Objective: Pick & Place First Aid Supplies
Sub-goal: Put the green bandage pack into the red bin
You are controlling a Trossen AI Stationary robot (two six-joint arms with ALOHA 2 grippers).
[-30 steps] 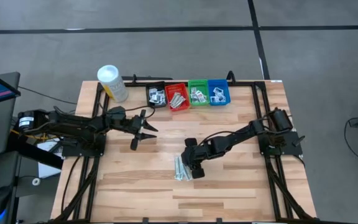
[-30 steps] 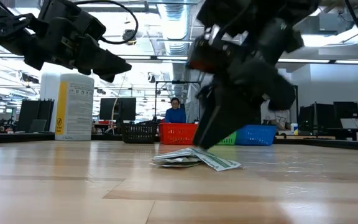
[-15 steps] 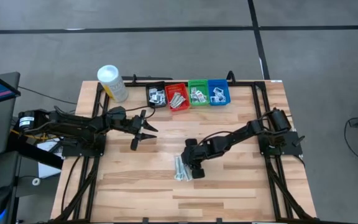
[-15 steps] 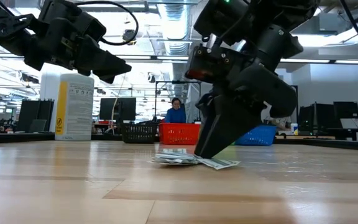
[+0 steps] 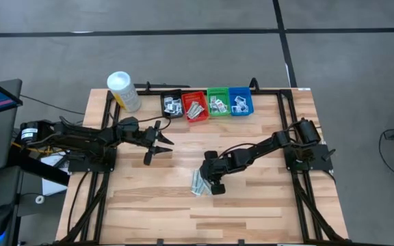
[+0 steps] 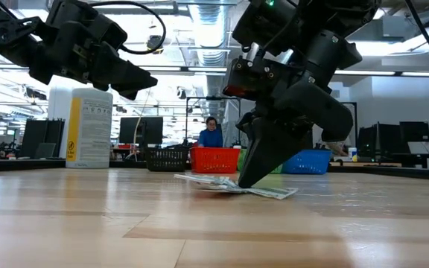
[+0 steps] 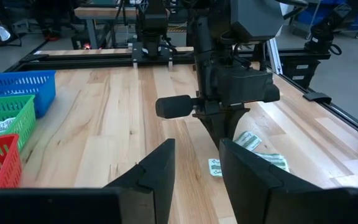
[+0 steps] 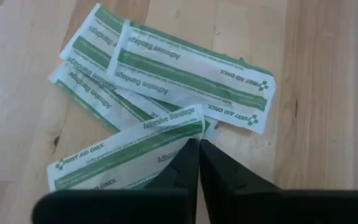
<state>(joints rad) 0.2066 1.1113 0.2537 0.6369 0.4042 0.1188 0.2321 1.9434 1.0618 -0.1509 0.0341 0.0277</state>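
High view: the right gripper (image 5: 214, 187) is down on the pale wooden table (image 5: 252, 205) just below the frame's centre, its tips over a small pile of pale-green wrapped bandage strips (image 5: 198, 183). The left gripper (image 5: 157, 145) hangs left of centre, its fingers apart and holding nothing. Along the upper middle stand four small plastic bins, black (image 5: 172, 105), red (image 5: 195, 106), green (image 5: 218, 103) and blue (image 5: 240, 102), each with packets in it; a white cylindrical canister with a yellow label (image 5: 124, 91) stands left of them.

Low view: the right gripper (image 6: 243, 181) meets the table at centre frame, tips on the flat strips (image 6: 263, 190). The left gripper's fingers (image 6: 129, 77) hang at upper left. A person in blue (image 6: 211, 134) sits far behind.

Left wrist view: the strips (image 7: 253, 153) lie at lower right under the right gripper (image 7: 222, 138).

Right wrist view: the right gripper's fingers (image 8: 185, 165) are pressed together, pinching the edge of one "Adhesive Bandage" strip (image 8: 126, 152); the other strips (image 8: 191, 78) fan across the upper frame.
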